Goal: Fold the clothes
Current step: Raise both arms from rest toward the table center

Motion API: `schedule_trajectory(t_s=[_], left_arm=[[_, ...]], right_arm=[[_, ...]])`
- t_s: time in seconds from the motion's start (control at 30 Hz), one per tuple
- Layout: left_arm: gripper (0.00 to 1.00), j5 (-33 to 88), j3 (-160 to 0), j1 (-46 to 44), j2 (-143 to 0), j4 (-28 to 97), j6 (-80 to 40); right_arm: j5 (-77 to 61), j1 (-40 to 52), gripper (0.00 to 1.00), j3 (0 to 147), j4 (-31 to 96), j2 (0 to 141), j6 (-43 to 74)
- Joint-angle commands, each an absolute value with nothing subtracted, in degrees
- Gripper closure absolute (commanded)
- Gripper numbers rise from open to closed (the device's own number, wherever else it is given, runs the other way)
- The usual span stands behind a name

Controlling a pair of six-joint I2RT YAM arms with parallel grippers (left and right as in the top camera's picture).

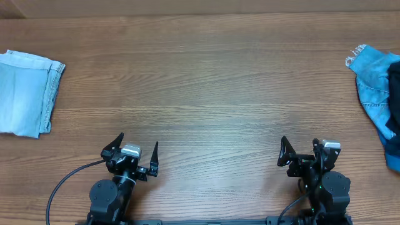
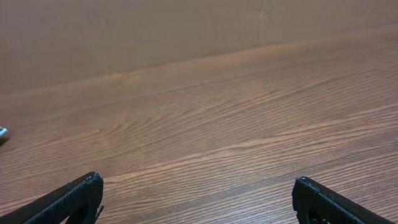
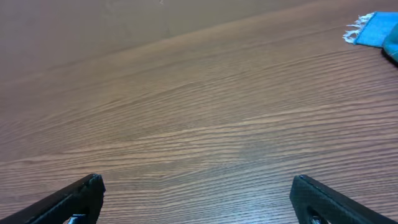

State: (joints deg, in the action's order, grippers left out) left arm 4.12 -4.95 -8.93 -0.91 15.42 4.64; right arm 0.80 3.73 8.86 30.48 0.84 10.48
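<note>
A pale blue denim piece (image 1: pixel 28 92) lies folded at the table's far left edge. A brighter blue denim piece (image 1: pixel 374 84) with a frayed hem lies crumpled at the far right edge. A dark navy garment (image 1: pixel 394 94) lies on it, mostly cut off by the frame. The frayed blue corner also shows in the right wrist view (image 3: pixel 376 28). My left gripper (image 1: pixel 138 142) (image 2: pixel 196 186) is open and empty near the front edge. My right gripper (image 1: pixel 301 145) (image 3: pixel 196 183) is open and empty near the front edge, far from the left pile.
The wooden table (image 1: pixel 206 87) stretches between the two piles. The arm bases and a black cable (image 1: pixel 62 187) sit along the front edge. A plain brown wall stands behind the table's far edge in both wrist views.
</note>
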Motion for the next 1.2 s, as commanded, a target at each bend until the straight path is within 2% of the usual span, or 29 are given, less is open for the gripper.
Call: schedule_trajectory(t_s=[0.0,0.97,1.17], left_arm=[[0.0,4.47,-4.64,-9.02,-0.27,15.14,4.08],[0.0,4.49,-4.64,-9.02,-0.27,15.03,4.08],[0.0,17.52,-4.64,-9.02,-0.27,14.72,1.23]], right_arm=[[0.78,3.36,0.0,8.29,30.3,0.19,10.72],[-0.19,3.36,0.0,8.29,29.34,0.19,10.74],[-13.54,3.36,0.0,8.29,29.41,0.19,10.76]])
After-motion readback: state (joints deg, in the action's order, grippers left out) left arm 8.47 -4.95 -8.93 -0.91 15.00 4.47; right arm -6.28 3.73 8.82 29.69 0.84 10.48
